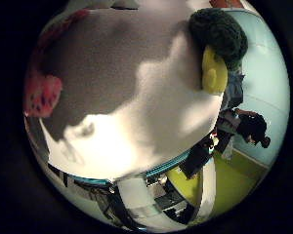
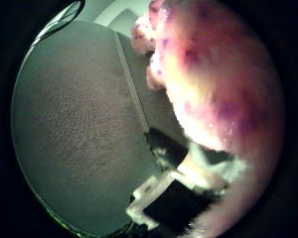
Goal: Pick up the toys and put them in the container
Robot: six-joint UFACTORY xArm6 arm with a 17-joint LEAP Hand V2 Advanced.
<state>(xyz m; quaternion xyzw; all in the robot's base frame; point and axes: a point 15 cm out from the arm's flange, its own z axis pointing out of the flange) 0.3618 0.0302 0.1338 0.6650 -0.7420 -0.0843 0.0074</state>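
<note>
Your hand (image 2: 174, 196) shows blocky white housings over black segments, boxy edges; white and black parts again in little-finger view.

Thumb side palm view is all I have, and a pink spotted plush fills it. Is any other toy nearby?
Observer: Yes. The little finger side view shows a dark green knitted toy with a yellow part, at the edge of the grey fabric surface.
Operator: Does the pink plush show there too?
Observer: Yes, the pink spotted plush sits at the opposite edge of that surface, apart from the green toy.
</note>
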